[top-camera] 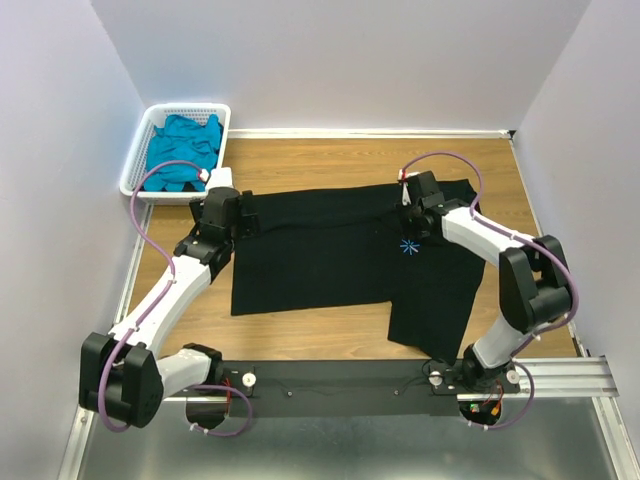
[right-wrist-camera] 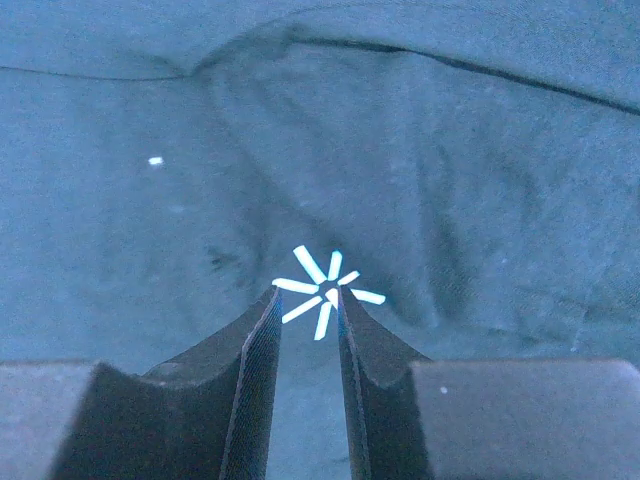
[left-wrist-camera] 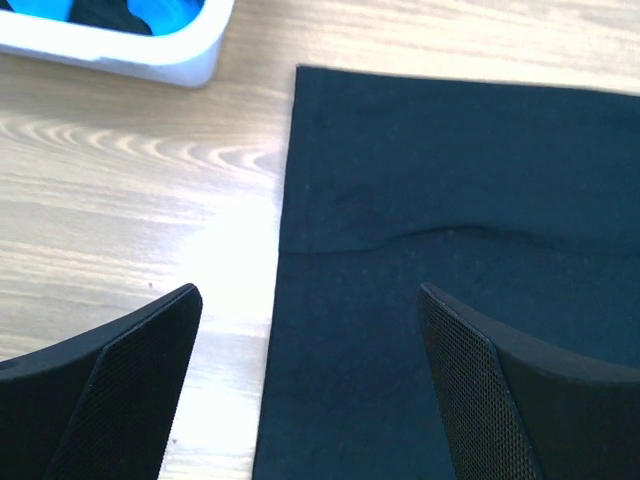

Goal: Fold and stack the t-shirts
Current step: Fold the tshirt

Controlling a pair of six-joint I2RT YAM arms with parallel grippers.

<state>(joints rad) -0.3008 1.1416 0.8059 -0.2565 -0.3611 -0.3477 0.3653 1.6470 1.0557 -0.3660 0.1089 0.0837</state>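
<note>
A black t-shirt (top-camera: 320,250) lies spread on the wooden table, with one flap hanging toward the near edge at the right. Its light-blue starburst print (top-camera: 409,247) shows near the middle right. My left gripper (top-camera: 250,215) hovers over the shirt's left edge. In the left wrist view that gripper (left-wrist-camera: 310,292) is wide open, its fingers straddling the straight cloth edge (left-wrist-camera: 282,300). My right gripper (right-wrist-camera: 307,295) hangs just above the starburst (right-wrist-camera: 325,285). Its jaws are a narrow gap apart, with flat cloth showing between them and nothing pinched. A teal-blue t-shirt (top-camera: 185,150) lies crumpled in the basket.
The white slotted basket (top-camera: 135,170) stands at the far left corner, and its rim (left-wrist-camera: 120,50) is close to the left gripper. Bare wood (top-camera: 330,155) runs along the back. White walls enclose the table on three sides.
</note>
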